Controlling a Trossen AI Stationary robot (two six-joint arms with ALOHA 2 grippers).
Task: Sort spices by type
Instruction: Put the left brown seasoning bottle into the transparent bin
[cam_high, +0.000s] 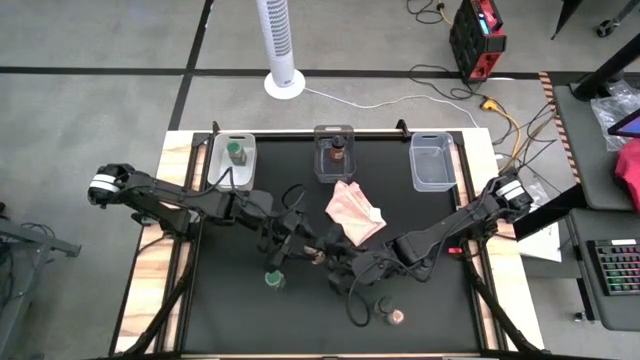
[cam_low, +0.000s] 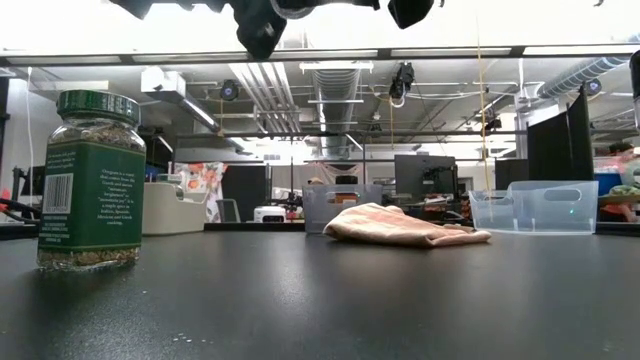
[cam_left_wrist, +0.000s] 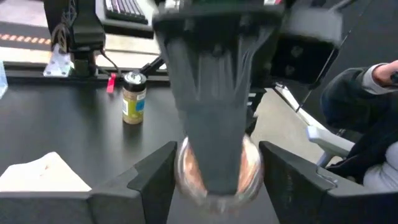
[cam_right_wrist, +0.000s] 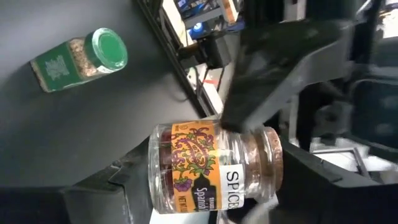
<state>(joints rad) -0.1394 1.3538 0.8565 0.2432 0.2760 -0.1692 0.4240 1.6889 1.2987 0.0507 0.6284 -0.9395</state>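
Right wrist view puts a clear glass spice jar with an orange label and tan cork lid (cam_right_wrist: 214, 167) between my right gripper (cam_right_wrist: 205, 186) fingers, with the left gripper (cam_right_wrist: 280, 68) fingers also gripping it; a green-lidded herb jar (cam_right_wrist: 78, 59) stands beyond

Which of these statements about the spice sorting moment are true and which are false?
1. The right bin holds a jar. False: it looks empty; the left bin has a green-lidded jar and the middle bin a dark-lidded jar.
2. Another green-lidded jar stands on the table outside the bins. True.
3. The pink cloth lies inside the middle bin. False: it lies on the table in front of it.
4. The left tool and right tool meet at one tan-lidded jar. True.
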